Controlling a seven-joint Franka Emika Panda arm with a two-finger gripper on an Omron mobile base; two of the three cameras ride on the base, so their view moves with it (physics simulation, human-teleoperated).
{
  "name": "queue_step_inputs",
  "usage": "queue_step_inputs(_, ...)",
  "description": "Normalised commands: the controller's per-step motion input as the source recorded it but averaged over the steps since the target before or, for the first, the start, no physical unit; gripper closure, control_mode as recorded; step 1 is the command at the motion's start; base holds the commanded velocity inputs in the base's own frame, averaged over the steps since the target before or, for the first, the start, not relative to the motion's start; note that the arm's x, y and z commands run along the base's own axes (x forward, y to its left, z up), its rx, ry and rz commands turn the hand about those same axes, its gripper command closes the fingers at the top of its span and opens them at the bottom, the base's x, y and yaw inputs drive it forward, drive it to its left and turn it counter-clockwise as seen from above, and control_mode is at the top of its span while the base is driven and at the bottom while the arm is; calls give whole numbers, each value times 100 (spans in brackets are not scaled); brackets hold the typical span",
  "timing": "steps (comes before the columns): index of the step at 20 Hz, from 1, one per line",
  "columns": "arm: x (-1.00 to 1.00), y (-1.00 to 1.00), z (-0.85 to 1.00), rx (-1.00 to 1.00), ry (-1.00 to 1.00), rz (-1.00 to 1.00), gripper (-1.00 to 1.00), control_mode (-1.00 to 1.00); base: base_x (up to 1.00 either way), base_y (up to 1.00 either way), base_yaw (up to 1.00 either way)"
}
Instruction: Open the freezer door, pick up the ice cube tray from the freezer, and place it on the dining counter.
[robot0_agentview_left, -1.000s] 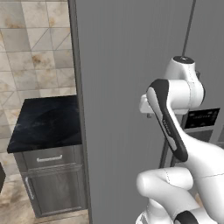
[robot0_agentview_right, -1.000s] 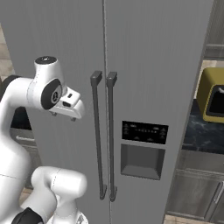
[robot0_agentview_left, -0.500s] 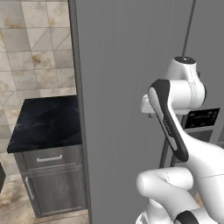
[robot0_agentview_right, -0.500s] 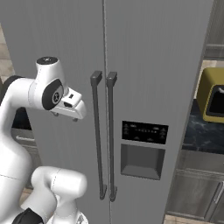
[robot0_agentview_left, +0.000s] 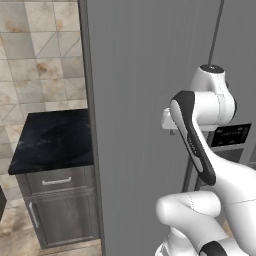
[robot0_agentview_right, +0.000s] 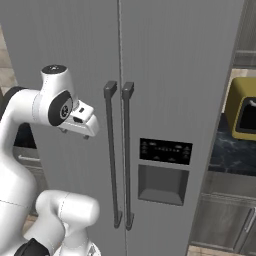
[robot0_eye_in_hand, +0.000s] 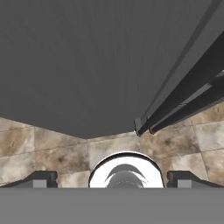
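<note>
The freezer door (robot0_agentview_right: 65, 50) is the left tall grey panel of the freezer, and it stands shut with its dark vertical bar handle (robot0_agentview_right: 111, 155) at its right edge. My gripper (robot0_agentview_right: 75, 135) hangs open and empty in front of this door, left of the handle and pointing downward, touching nothing. In the hand view the door (robot0_eye_in_hand: 87, 57) fills the top, the handle bars (robot0_eye_in_hand: 188, 100) run at the right, and my gripper (robot0_eye_in_hand: 111, 179) has its fingertips (robot0_eye_in_hand: 39, 179) far apart. From the left, the hand (robot0_agentview_left: 169, 122) sits close to the panel (robot0_agentview_left: 150, 75). The ice cube tray is hidden; the dining counter is out of view.
The right fridge door carries its own handle (robot0_agentview_right: 127, 155) and a dispenser panel (robot0_agentview_right: 164, 175). A small black-topped drawer cabinet (robot0_agentview_left: 52, 140) stands left of the freezer against a tiled wall (robot0_agentview_left: 45, 55). A yellow appliance (robot0_agentview_right: 242, 110) sits on a counter to the right.
The hand has edged slightly lower in front of the freezer door. The jaws stay open and the door stays shut.
</note>
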Motion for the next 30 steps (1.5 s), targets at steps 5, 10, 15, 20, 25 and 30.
queue_step_inputs(5,0,0,0,0,0,0,-100,100,0,30,0)
queue_step_inputs(10,0,0,0,0,0,0,-100,100,0,33,0)
queue_step_inputs(15,0,0,0,0,0,0,-100,100,0,31,0)
queue_step_inputs(20,0,0,0,0,0,0,-100,100,0,29,0)
queue_step_inputs(25,0,0,0,0,0,0,-100,100,0,28,0)
queue_step_inputs(30,-5,-8,-2,1,-2,0,-100,-100,0,4,0)
